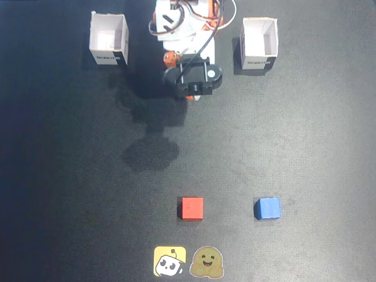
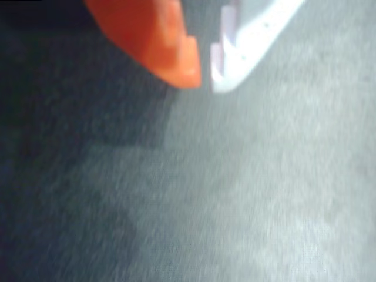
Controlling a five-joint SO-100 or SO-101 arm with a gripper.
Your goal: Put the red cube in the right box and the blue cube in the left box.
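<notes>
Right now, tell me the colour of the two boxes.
White boxes, clearest in the fixed view.

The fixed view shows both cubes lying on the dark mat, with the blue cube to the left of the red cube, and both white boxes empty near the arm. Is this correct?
Not fully. In the fixed view the blue cube lies to the right of the red cube, not to its left. The rest holds: both cubes lie on the dark mat, and the two white boxes near the arm look empty.

The wrist view is blurred: the tabletop shows no detail, and the pincer is cut off by the top edge. In the fixed view, the arm runs past the top edge, hiding all but the tips of its own pincer.
</notes>
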